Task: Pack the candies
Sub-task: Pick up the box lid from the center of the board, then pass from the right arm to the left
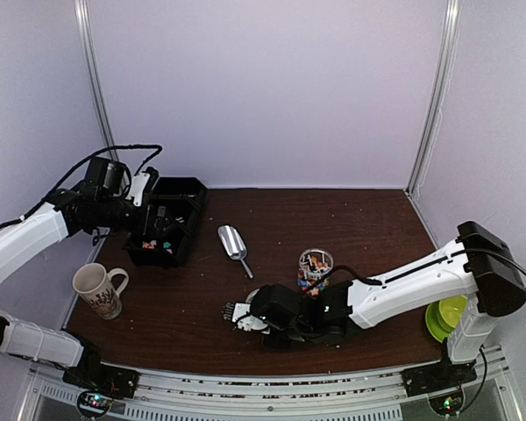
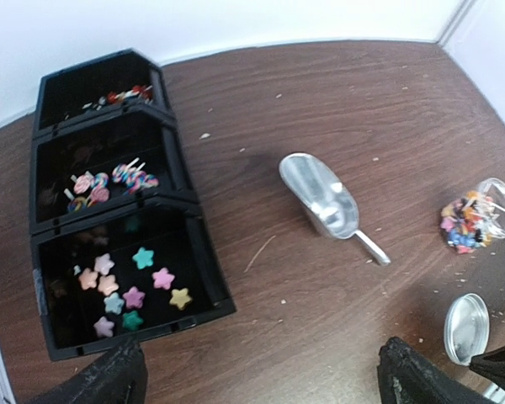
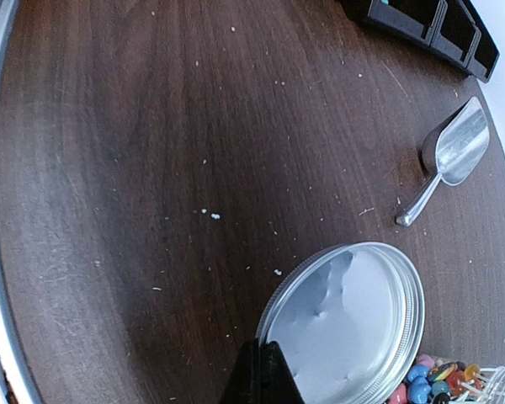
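Observation:
The candies lie in a black three-compartment tray (image 2: 194, 252): star candies (image 2: 126, 288) in the near compartment, wrapped swirl sweets (image 2: 109, 181) in the middle one, a few more (image 2: 122, 94) in the far one. More candies fill a clear jar (image 2: 480, 220), which also shows in the top view (image 1: 316, 267). My left gripper (image 2: 261, 383) is open and empty, held above the table beside the tray's near end. My right gripper (image 3: 265, 374) is shut on the rim of the jar's silver lid (image 3: 353, 324), low over the table left of the jar (image 3: 438, 389).
A metal scoop (image 1: 234, 243) lies between the tray and the jar, handle toward the near edge. A patterned mug (image 1: 99, 289) stands at the near left. A green bowl (image 1: 444, 316) sits by the right arm's base. Pale crumbs dot the wood.

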`<state>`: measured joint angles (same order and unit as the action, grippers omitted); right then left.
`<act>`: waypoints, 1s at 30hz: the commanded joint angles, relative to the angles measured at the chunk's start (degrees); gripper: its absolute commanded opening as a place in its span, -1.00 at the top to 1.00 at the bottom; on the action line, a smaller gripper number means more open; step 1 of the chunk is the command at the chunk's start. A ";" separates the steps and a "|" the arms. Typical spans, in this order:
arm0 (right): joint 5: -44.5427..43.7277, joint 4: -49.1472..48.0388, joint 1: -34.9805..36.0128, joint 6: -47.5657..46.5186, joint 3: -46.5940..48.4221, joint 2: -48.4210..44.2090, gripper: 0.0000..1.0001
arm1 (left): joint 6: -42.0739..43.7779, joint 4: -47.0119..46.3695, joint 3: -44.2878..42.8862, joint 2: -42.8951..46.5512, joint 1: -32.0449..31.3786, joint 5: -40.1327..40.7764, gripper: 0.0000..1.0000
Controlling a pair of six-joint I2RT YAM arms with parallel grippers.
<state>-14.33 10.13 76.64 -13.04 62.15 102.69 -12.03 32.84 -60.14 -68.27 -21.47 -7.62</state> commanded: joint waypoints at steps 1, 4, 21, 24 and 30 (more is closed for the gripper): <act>5.90 2.72 -0.98 1.66 1.04 -4.47 1.00 | 2.36 -7.00 1.59 3.37 -0.49 -7.14 -0.96; 9.02 3.55 -1.75 2.45 0.99 -6.29 1.00 | 4.04 -8.93 2.51 4.37 -1.73 -11.12 -0.96; 40.40 2.88 -12.33 11.59 -2.17 -16.03 1.00 | 20.09 -10.13 6.12 8.77 -15.20 -15.82 -0.95; 45.39 1.25 -14.47 12.91 -3.96 -18.72 1.00 | 22.84 -9.85 6.09 8.93 -17.19 -15.66 -0.94; 54.57 0.61 -16.96 14.04 -5.52 -21.71 1.00 | 27.90 -9.59 5.24 8.72 -21.36 -16.92 -0.87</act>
<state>31.40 12.05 60.66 -0.73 57.80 82.94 10.50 24.08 -53.54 -59.88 -40.62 -23.27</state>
